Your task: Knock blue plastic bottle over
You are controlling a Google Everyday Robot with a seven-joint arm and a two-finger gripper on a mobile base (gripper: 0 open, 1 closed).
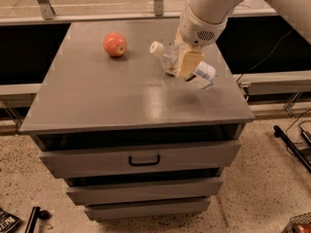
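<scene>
The blue plastic bottle (171,58) is clear, with a white cap (156,47) pointing left and a white label at its lower right end. It is tipped almost flat over the right part of the grey cabinet top (121,96). My gripper (188,63) comes down from the white arm at the top right. Its tan fingers (187,64) are closed across the bottle's middle. The bottle seems to hang a little above the surface, with a faint shadow under it.
A red-orange apple (115,44) sits at the back left of the top. The cabinet has drawers with a dark handle (144,160) in front. A rail and window run behind, and cables lie on the floor at the right.
</scene>
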